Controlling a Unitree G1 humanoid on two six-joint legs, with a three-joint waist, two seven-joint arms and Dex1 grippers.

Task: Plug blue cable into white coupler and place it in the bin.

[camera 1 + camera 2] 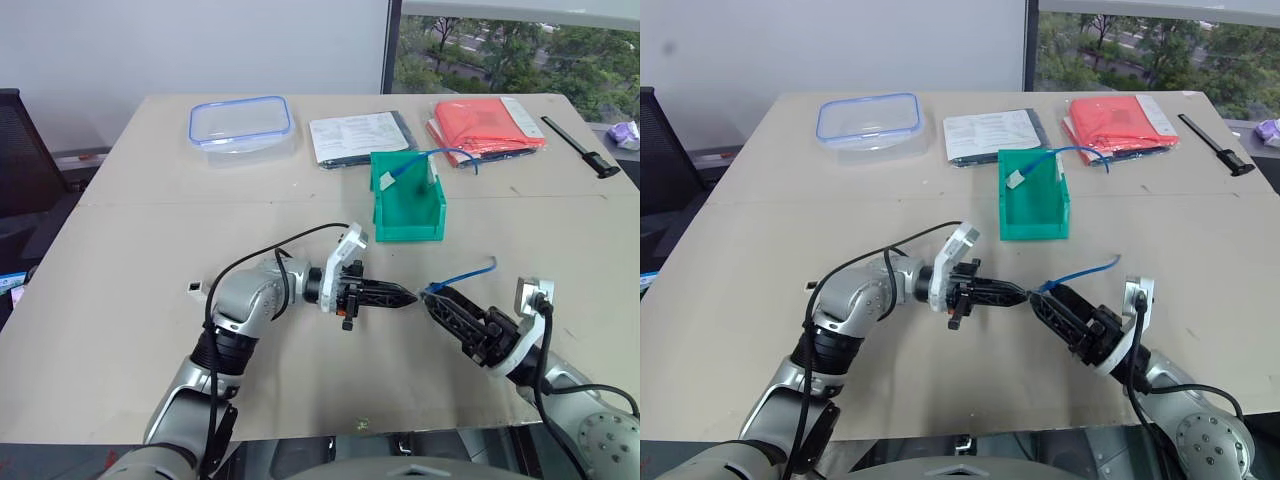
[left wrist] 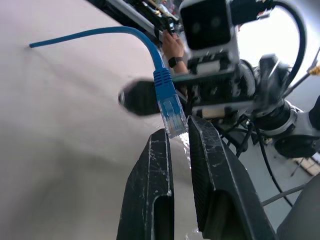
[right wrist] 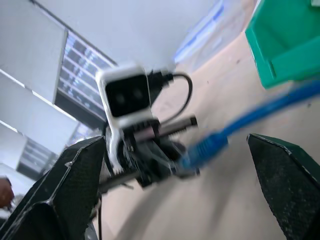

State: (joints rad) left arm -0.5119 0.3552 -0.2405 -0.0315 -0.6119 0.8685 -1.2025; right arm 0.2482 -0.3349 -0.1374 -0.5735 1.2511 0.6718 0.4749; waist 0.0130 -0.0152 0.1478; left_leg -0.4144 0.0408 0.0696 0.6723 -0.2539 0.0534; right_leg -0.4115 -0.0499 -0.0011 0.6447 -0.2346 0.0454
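Observation:
My left gripper point(image 1: 410, 296) points to the right over the middle of the table, shut on the clear plug of the blue cable point(image 1: 465, 274). In the left wrist view the plug point(image 2: 172, 112) sits pinched between my left fingertips point(image 2: 160, 137). My right gripper point(image 3: 175, 140) faces it tip to tip with its jaws wide open, and the cable point(image 3: 270, 107) runs between them and arcs up to the right. The white coupler point(image 1: 193, 289) lies on the table left of my left arm. The green bin point(image 1: 405, 238) stands behind both grippers.
Another blue cable with a white piece point(image 1: 387, 180) hangs into the bin. At the back lie a clear blue-rimmed container point(image 1: 241, 122), papers point(image 1: 357, 136), a red folder point(image 1: 485, 125) and a black tool point(image 1: 580, 147).

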